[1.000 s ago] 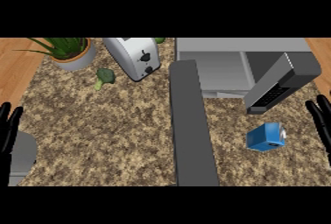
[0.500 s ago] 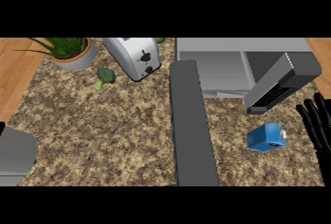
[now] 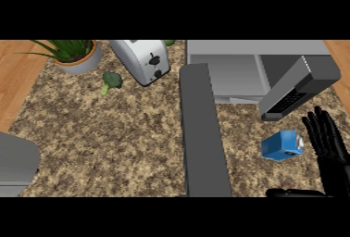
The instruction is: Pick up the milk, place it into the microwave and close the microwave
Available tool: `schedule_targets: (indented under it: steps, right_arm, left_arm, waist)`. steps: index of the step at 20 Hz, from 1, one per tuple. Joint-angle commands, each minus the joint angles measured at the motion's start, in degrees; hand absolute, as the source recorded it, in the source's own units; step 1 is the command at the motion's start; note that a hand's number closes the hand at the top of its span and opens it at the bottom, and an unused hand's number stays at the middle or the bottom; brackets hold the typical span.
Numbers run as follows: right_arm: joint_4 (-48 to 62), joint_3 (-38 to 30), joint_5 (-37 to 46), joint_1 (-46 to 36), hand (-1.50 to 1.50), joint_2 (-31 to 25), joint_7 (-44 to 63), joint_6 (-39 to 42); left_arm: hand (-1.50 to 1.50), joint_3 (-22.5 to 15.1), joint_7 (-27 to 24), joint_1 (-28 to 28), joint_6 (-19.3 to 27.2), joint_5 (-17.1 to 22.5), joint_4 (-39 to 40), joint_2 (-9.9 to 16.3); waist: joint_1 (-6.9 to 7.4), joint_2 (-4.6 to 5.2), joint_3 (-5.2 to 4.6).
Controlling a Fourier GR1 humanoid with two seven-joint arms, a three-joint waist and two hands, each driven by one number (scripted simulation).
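The milk is a small blue carton standing on the speckled counter, just below the microwave's keypad panel. The grey microwave sits at the back right with its cavity exposed. My right hand is just right of the carton, fingers straight and pointing up, close to it but apart from it; its thumb shows below. It holds nothing. Of my left arm nothing shows; the hand too is out of view.
The microwave's open door, a long dark grey slab, runs down the counter left of the milk. A white toaster, a potted plant and a piece of broccoli stand at the back left.
My right hand has moved left and down, closer to the milk. My left hand has slid out of view at the left edge.
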Motion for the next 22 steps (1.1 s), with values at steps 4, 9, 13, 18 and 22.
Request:
schedule_targets:
  steps: [4,9,13,18,22]
  right_arm:
    - [12.2,-8.3,-2.7,-1.3,-1.5,-3.1,-7.0,1.5]
    - [20.4,-10.6,-1.8,-3.8,-1.5,-4.8,-11.8,2.1]
    - [28.5,-11.7,-0.7,-6.5,-1.5,-7.1,-16.2,3.5]
    - [41.4,-11.0,1.6,-9.4,-1.5,-5.7,-26.2,3.0]
    - [47.0,-11.5,2.0,-13.1,-1.5,-7.7,-28.0,3.6]
  left_arm:
    - [-1.5,-0.9,2.1,3.3,-1.1,-0.8,-4.9,-3.1]
    - [-1.5,5.1,4.1,-0.7,-1.5,4.7,-2.6,0.0]
    - [-1.5,6.4,0.4,3.6,-7.1,4.8,-1.6,-2.0]
    - [-1.5,4.1,2.5,3.0,-5.6,1.8,-4.5,-4.8]
    - [-1.5,5.7,-0.5,1.3,-7.9,1.1,0.3,-4.8]
  waist:
    - [0.0,0.01,0.02]
    - [-0.06,0.03,0.01]
    - [0.13,-0.01,-0.01]
    - [0.15,0.05,0.02]
    - [0.07,0.04,0.0]
